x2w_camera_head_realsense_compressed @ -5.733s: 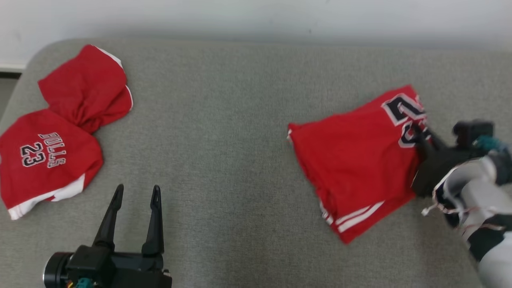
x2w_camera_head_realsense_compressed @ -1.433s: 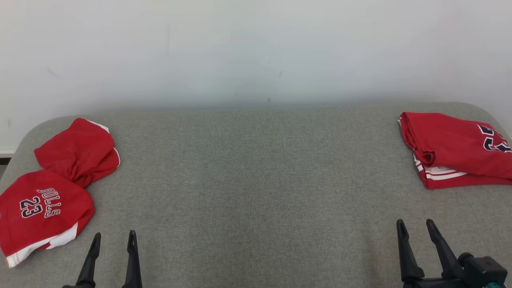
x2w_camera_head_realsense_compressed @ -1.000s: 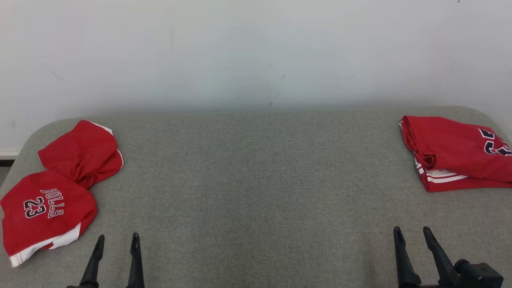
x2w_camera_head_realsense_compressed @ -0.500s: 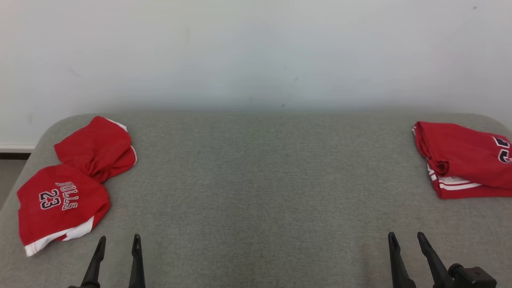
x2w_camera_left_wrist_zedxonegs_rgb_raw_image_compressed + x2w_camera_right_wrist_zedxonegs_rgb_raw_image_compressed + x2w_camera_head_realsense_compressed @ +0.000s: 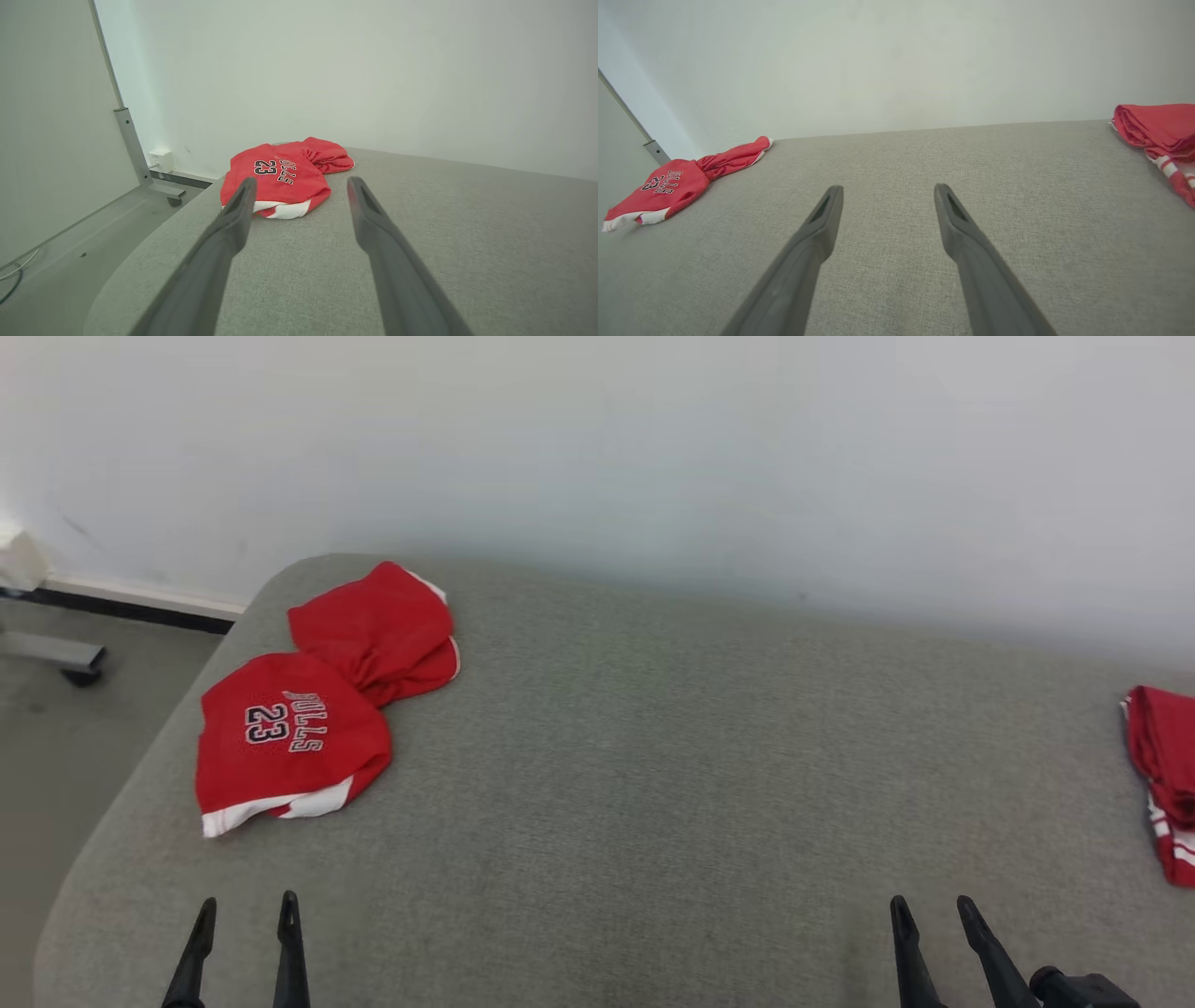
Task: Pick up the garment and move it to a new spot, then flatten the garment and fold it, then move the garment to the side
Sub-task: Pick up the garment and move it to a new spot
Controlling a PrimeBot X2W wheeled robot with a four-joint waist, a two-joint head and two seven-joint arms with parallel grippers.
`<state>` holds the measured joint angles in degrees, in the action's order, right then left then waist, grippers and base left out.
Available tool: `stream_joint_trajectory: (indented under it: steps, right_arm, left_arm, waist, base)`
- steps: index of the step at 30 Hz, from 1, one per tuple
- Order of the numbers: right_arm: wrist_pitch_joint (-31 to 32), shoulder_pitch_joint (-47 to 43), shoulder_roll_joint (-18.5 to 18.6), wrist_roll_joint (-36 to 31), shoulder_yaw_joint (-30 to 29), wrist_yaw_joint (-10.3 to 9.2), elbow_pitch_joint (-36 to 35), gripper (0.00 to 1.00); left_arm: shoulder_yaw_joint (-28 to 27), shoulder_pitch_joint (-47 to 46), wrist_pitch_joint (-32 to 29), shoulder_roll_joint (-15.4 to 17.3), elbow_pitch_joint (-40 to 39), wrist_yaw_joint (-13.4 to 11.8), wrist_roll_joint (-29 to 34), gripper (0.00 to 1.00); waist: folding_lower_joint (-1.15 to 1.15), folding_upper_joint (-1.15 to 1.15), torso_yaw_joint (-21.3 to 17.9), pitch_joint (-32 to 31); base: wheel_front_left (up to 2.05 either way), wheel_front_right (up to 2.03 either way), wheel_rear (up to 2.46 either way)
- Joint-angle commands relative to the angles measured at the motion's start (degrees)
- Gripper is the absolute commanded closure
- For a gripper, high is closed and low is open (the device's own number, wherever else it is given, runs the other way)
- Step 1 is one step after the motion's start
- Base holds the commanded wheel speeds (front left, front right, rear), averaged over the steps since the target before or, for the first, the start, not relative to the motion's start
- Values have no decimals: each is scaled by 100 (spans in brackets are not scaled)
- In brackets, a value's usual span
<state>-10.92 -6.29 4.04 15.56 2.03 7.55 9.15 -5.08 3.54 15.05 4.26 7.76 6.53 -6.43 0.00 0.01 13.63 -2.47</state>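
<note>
Head cam has swung left since half a sec ago, so the whole pic shifted; the garments themselves haven't budged. R gripper, on the folded jersey some secs back, is off it now.

Head view: crumpled jersey (image 5: 308,728) lies on grey pad (image 5: 653,784) by pad's far-left corner, two lobes pinched at a waist. Its long axis runs from the "23" lobe near pad's left edge back toward pad's far edge. Folded jersey (image 5: 1162,775) sits at pad's right edge, cut by the frame. L gripper (image 5: 248,902) & R gripper (image 5: 932,903) are both over pad's near edge, fingers apart, nothing btwn them.

L wrist view: L gripper (image 5: 301,182) is spread wide, empty, aimed almost straight at crumpled jersey (image 5: 275,177), which lies well ahead of the tips. Printed lobe w/ white hem is nearest, plain lobe behind. Upright metal post (image 5: 131,144) stands off pad's left end; head view has what's prob. its foot.

R wrist view: R gripper (image 5: 888,188) is released, empty, pointing across pad's bare middle. Crumpled jersey (image 5: 672,186) is far off at pad's left end, folded jersey (image 5: 1157,135) at pad's right end. Folded one's stacked layers show plainer here.

Judgement: one jersey looks done & set aside; next is pick-up of the crumpled one. L arm is clearly nearer; the reach goes forward along pad's left side.
</note>
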Motion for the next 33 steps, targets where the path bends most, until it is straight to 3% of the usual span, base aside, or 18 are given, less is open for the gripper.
stream_joint_trajectory:
  steps: [1,10,17,33]
  right_arm:
    - [-14,-43,-29,11,11,-15,10,0]
    - [-15,72,-58,-8,127,-15,68,0]
    - [-22,132,-68,-32,182,-15,96,0]
    - [32,205,-1,-50,170,-15,78,0]
  left_arm:
    - [-34,91,17,47,2,-19,-24,0]
    - [-219,198,17,112,-41,-88,-90,0]
    - [-331,232,17,137,-76,-121,-148,0]
    - [-392,12,17,117,-33,-126,-223,0]
  waist:
    - [0,-1,558,-28]
    - [0,-1,1188,-24]
    - [0,-1,1403,38]
    - [0,-1,1239,185]
  base:
    - [0,0,0]
    - [0,0,0]
    - [0,0,0]
    - [0,0,0]
